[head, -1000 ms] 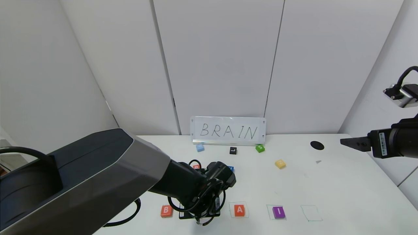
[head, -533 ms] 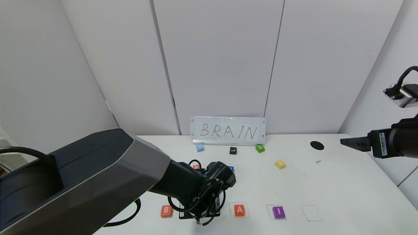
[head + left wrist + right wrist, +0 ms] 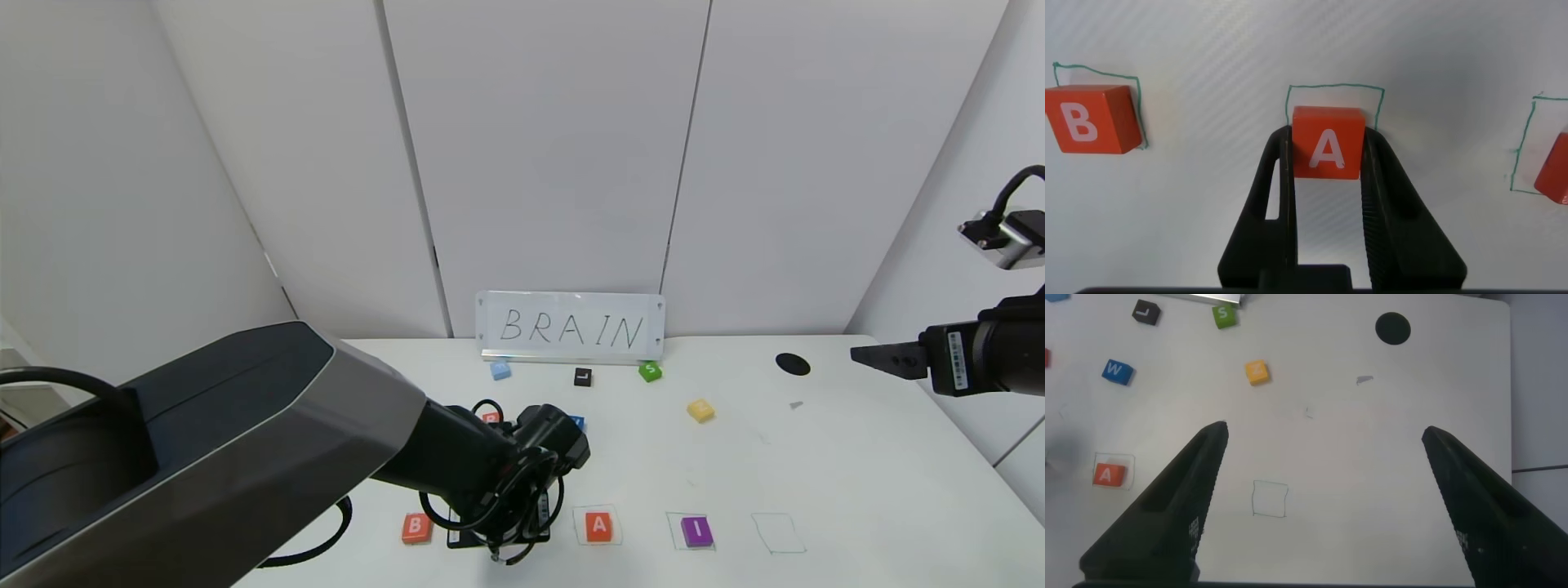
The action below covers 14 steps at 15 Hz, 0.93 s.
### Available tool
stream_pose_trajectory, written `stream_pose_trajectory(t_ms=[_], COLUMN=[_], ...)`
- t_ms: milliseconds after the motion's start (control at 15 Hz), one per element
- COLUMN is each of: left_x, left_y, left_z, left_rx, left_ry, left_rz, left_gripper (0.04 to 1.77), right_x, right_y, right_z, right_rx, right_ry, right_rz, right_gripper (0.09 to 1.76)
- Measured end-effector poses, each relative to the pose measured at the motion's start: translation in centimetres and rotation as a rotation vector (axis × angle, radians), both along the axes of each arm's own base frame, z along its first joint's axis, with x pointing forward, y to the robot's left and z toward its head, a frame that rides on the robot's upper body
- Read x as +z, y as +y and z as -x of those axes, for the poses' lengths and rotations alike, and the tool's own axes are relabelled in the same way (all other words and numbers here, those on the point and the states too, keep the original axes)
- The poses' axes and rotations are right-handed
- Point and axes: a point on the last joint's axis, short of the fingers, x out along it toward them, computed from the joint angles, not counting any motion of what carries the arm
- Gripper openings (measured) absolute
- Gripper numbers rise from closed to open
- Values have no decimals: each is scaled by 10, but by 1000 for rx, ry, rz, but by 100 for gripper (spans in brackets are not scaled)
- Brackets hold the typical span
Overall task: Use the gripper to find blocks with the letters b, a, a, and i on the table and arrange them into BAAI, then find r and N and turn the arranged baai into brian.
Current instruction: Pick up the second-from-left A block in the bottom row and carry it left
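Left gripper (image 3: 1327, 155): we clamp the small orange square A block (image 3: 1327, 142) to lift it out of its green drawn square (image 3: 1334, 96).
Right gripper (image 3: 1323, 469): we park it spread wide.

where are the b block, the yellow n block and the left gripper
B block (image 3: 415, 527), head view, top face.
yellow N block (image 3: 700, 410), head view, top face.
left gripper (image 3: 1327, 151), left wrist view, between its fingertips.

I see the white tabletop (image 3: 857, 465) carrying a near row of orange B block (image 3: 415, 528), an orange A block (image 3: 1327, 142) in its green square, a second orange A block (image 3: 599, 525) and the purple I block (image 3: 696, 531), with an empty green square (image 3: 778, 532) beside it. Farther back lie the yellow block (image 3: 700, 410), green S block (image 3: 650, 371), black block (image 3: 582, 376), light blue block (image 3: 500, 370), blue W block (image 3: 1117, 371) and BRAIN sign (image 3: 571, 327).
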Motion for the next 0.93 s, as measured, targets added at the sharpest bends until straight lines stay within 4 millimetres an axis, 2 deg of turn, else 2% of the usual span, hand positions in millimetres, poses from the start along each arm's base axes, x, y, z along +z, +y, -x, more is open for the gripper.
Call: stream_pose_trajectory(t_ms=[333, 800, 933], left_x=[35, 46, 59], left_y=[8, 11, 34], left_z=[4, 5, -6], left_rx=[-14, -33, -79], left_ry=[-42, -57, -63], left_rz=[34, 40, -2], left_gripper=[51, 51, 51], right_x=[-1, -1, -1], right_y=[4, 4, 4], right_z=[2, 3, 4], right_rx=[17, 18, 20], right_ry=[3, 4, 4], right_rz=[1, 2, 2], right_gripper=[171, 171, 171])
